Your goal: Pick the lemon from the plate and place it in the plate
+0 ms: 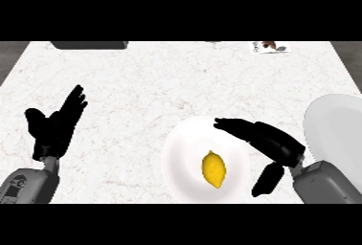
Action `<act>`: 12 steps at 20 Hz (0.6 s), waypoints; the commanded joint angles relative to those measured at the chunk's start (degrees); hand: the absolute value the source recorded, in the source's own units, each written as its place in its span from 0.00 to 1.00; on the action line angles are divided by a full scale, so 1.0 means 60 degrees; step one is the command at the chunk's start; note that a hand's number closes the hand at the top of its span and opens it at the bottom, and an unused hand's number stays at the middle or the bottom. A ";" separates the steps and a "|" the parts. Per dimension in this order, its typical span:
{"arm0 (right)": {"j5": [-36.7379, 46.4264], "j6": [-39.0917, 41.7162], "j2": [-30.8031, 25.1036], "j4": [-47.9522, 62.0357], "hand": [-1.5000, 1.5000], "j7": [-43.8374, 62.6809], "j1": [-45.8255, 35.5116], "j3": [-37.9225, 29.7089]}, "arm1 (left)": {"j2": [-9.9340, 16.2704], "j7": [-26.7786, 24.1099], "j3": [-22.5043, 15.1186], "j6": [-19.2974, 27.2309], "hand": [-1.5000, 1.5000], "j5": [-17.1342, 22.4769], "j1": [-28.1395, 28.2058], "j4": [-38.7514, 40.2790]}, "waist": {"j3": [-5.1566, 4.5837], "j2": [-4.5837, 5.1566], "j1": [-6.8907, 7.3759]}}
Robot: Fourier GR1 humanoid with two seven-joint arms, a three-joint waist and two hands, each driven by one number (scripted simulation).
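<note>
The lemon (pixel 214 169) is seen lying lengthwise on the near white plate (pixel 178 158), a little below its middle, untouched. Just above and to its right, the right hand (pixel 272 143) is held over the plate's far right rim, fingers stretched out straight toward the left and the thumb hanging down beside the plate; nothing is held in it. The reach is judged to be the step in hand: the fruit has not yet been grasped. What is called for next is a lowering of that hand over the lemon and a closing of fingers and thumb round it, before a carry to the second plate (pixel 338 131), which is seen at the right edge.

That second plate is cut off by the frame, so its full outline cannot be made out. The left hand (pixel 55 125) is resting open at the left, fingers up, well apart from both plates. At the counter's (pixel 141 81) far edge a dark object (pixel 90 45) and a small printed item (pixel 270 47) are only partly shown and cannot be identified.
</note>
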 commanded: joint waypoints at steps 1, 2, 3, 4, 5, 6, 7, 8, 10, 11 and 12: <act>0.1131 -0.0065 0.0243 0.0552 0.00 0.0114 -0.0380 0.0122 | -0.0126 -0.0301 0.0197 -0.0352 0.50 -0.0110 0.0057 0.0321 | 0.0004 0.0020 0.0047; 0.1216 0.0121 0.0274 -0.0015 0.00 0.0550 0.0021 0.0257 | -0.0310 0.0065 -0.0015 -0.0011 0.50 -0.0387 0.0055 -0.0245 | 0.0005 0.0005 0.0024; 0.1617 -0.0003 0.0757 0.0601 0.00 0.0785 -0.0397 0.0670 | -0.0114 -0.0189 0.0291 -0.0373 0.50 -0.0170 -0.0120 0.0427 | 0.0003 0.0023 0.0051; 0.1166 0.0832 0.0460 -0.0087 0.00 0.1284 -0.0545 0.0215 | -0.0356 0.0183 -0.0003 -0.0182 0.50 -0.0267 0.0378 -0.0351 | 0.0003 0.0000 0.0051; 0.1432 0.0891 0.0359 0.0313 0.00 0.1123 -0.0750 0.0270 | -0.0240 0.0239 0.0062 -0.0136 0.50 -0.0298 0.0488 -0.0639 | 0.0005 0.0002 0.0084; 0.1949 0.0501 0.0592 0.0522 0.00 0.0714 -0.0401 0.0472 | -0.0313 0.0288 0.0290 -0.0353 0.50 -0.0269 -0.0124 -0.0083 | 0.0005 0.0015 0.0031; 0.2155 0.0465 0.0633 0.0392 0.00 0.0816 -0.0135 0.0608 | -0.0074 0.0088 0.0410 -0.0526 0.50 -0.0267 0.0486 -0.0494 | 0.0006 0.0007 0.0051; 0.1928 0.1196 0.0994 0.0349 0.00 0.1462 -0.0864 0.0469 | -0.0417 -0.0058 0.0295 -0.0417 0.50 -0.0460 0.0082 0.0050 | 0.0003 0.0014 0.0039; 0.2276 0.1218 0.1182 0.0410 0.00 0.1342 -0.0539 0.0505 | -0.0822 0.0322 0.0172 0.0036 0.50 -0.0785 0.0015 -0.0339 | 0.0005 0.0011 0.0034; 0.2222 0.1564 0.1516 0.0352 0.00 0.1847 -0.0799 0.0367 | -0.0577 0.0250 0.0419 -0.0259 0.50 -0.0651 0.0374 -0.0534 | 0.0005 0.0008 0.0054; 0.2324 0.1702 0.1480 -0.0181 0.00 0.2160 -0.0446 0.0508 | -0.0705 -0.0102 0.0581 -0.0395 0.50 -0.0706 -0.0157 0.0540 | 0.0002 0.0012 -0.0004</act>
